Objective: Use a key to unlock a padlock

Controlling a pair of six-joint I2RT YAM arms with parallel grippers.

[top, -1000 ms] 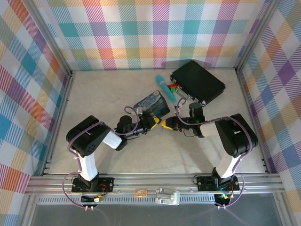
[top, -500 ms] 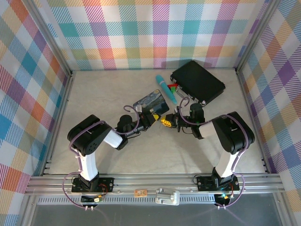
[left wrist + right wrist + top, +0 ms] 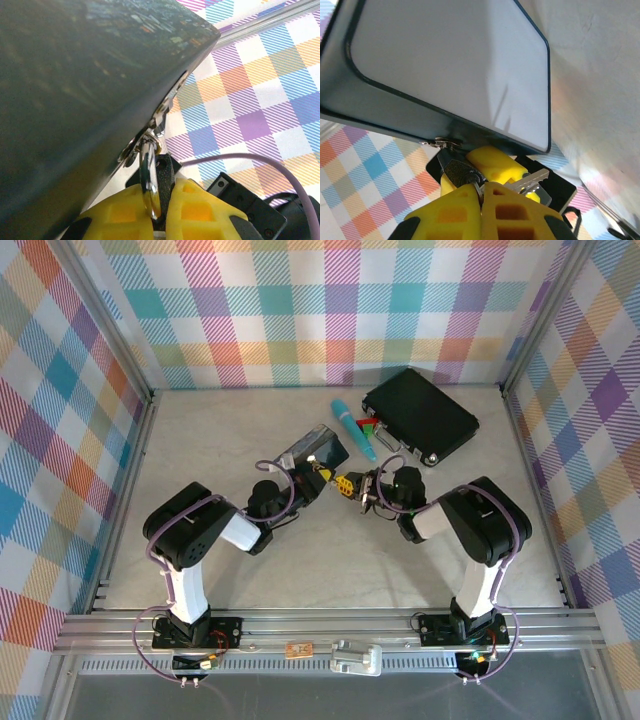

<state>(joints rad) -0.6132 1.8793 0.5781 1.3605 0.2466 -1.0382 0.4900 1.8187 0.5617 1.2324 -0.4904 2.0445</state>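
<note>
The blue painted tin (image 3: 312, 450) is tipped up off the table between my two arms. From its metal hasp (image 3: 161, 111) hangs the small dark padlock (image 3: 168, 172) by a thin shackle. My left gripper (image 3: 159, 194) is shut on the padlock, its yellow fingers (image 3: 120, 212) on either side of the shackle. In the right wrist view the padlock (image 3: 461, 172) sits just under the tin's edge (image 3: 445, 122). My right gripper (image 3: 481, 192) is shut on the key at the padlock's end. A silvery toothed blade (image 3: 532, 179) sticks out to the right. From above, both grippers (image 3: 322, 476) (image 3: 350, 485) meet at the padlock (image 3: 335, 479).
A big black case (image 3: 420, 415) lies at the back right, with a teal pen-like stick (image 3: 355, 430) and small red and green bits (image 3: 370, 423) beside it. Checked walls close in the table on three sides. Bare tabletop (image 3: 330, 560) lies in front of the arms.
Both grippers have moved toward the back of the table with the padlock. The tin has tipped from lying flat up onto its edge. The right gripper has shifted left.
</note>
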